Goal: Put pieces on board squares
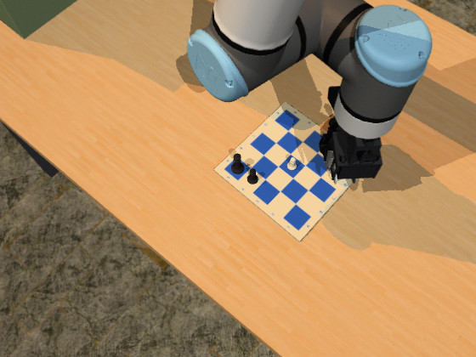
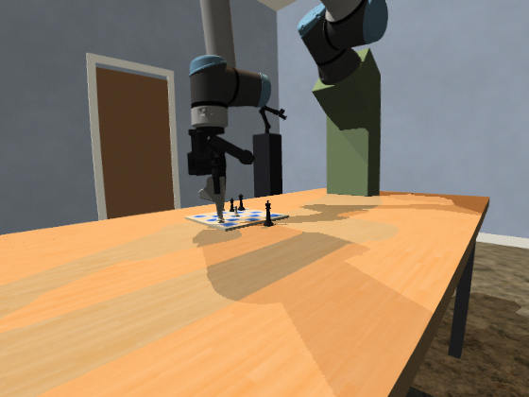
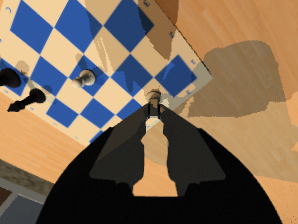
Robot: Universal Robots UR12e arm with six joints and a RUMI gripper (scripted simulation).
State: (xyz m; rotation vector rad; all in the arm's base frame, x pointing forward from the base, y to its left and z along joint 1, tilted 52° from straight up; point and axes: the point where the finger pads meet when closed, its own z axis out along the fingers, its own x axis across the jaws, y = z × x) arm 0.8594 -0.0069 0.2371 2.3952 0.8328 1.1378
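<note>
My gripper (image 1: pixel 332 173) (image 2: pixel 219 214) (image 3: pixel 153 105) is shut on the white knight (image 3: pixel 153 96). It holds the knight low over a square at the edge of the blue and cream board (image 1: pixel 272 215) (image 2: pixel 200 219) (image 3: pixel 198 86), near a corner. I cannot tell whether the knight touches the board. The white pawn (image 1: pixel 291 163) (image 2: pixel 236 211) (image 3: pixel 84 79) stands upright near the board's middle. The black queen (image 1: pixel 237 163) (image 3: pixel 7 77) stands on a corner square. The black king (image 2: pixel 268 214) stands on the table beside the board; the arm hides it in the top view.
A small black piece (image 1: pixel 252 176) (image 3: pixel 30 99) stands on the square next to the queen. The arm's big joints (image 1: pixel 382 47) hang over the board's far side. A green block (image 2: pixel 351 137) stands at the table's far end.
</note>
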